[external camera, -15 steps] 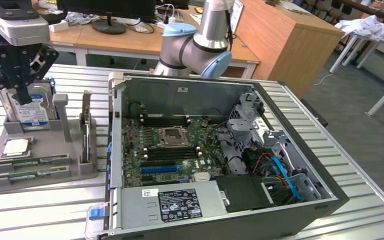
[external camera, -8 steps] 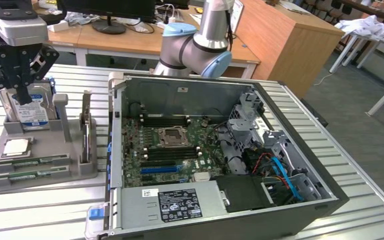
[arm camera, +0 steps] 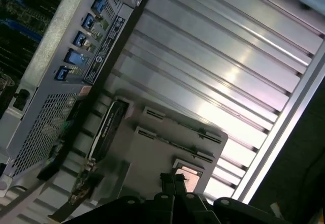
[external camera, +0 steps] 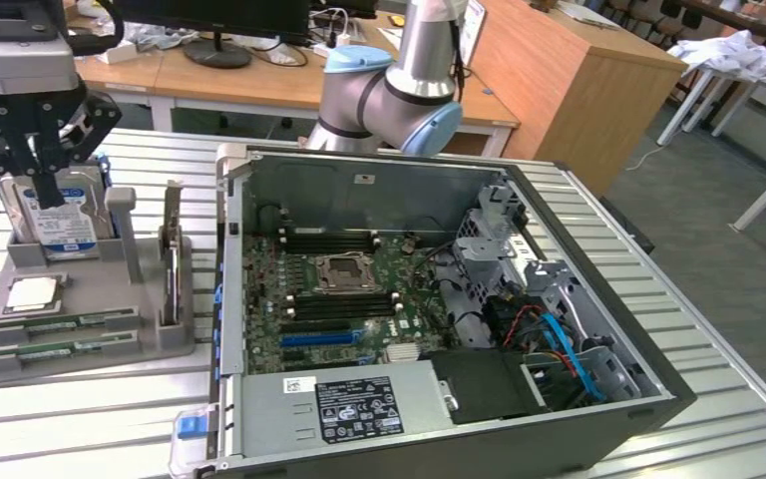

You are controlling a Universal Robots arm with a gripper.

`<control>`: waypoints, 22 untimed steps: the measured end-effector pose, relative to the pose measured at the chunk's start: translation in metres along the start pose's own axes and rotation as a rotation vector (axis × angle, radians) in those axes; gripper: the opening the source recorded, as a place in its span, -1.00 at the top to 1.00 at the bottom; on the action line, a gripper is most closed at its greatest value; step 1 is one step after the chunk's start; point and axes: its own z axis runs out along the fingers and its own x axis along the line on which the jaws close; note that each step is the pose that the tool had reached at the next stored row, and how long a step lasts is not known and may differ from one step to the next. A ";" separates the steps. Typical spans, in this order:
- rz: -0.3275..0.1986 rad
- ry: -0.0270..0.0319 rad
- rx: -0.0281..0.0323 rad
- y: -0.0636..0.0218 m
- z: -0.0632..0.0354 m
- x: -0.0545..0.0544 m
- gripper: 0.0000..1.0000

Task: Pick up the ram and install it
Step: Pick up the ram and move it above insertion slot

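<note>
At the near edge of the slatted metal table (external camera: 77,419), the open computer case (external camera: 356,190) lies on its side with its grey power supply (external camera: 343,404) closest to the camera. To the exterior view's left of the case sits a grey parts tray (external camera: 91,289). The two green memory sticks stand on edge in slots at the tray's near end: the nearer ram stick (external camera: 57,350) and, just behind it, the farther ram stick (external camera: 64,322). Both are seated in the tray and untouched. Just beyond them a small square silver processor (external camera: 33,292) rests flat. An expansion card (external camera: 171,264) stands on edge along the side of the tray nearest the case.

Farther back, a silver hard drive (external camera: 71,225) with a blue label stands upright in its holder. The black gripper (external camera: 45,195) hangs directly over the drive with its fingers pressed together and nothing between them. It is well apart from both ram sticks. In the wrist view the clenched fingers (arm camera: 172,183) point down at the tray, well above it.

Inside the case, the green motherboard (external camera: 356,299) shows an empty processor socket (external camera: 343,269) with dark memory slots on either side of it. Behind the case stands the arm's grey and blue base joint (external camera: 390,95), and beyond it are wooden desks (external camera: 223,75).
</note>
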 end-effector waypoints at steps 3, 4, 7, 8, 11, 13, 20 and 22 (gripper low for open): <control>0.056 0.0036 0.0011 0.0000 0.0000 0.000 0.80; 0.073 0.0048 0.0015 0.0000 0.0000 0.000 0.80; 0.127 0.0084 0.0025 0.0000 0.0001 0.000 0.80; 0.145 0.0096 0.0030 0.0000 0.0001 0.000 0.80; 0.200 0.0132 0.0041 0.0000 0.0001 0.000 0.80; 0.236 0.0157 0.0048 0.0001 0.0002 0.000 0.80; 0.363 0.0241 0.0074 0.0001 0.0003 0.000 0.80; 0.400 0.0265 0.0082 0.0000 0.0003 0.000 0.80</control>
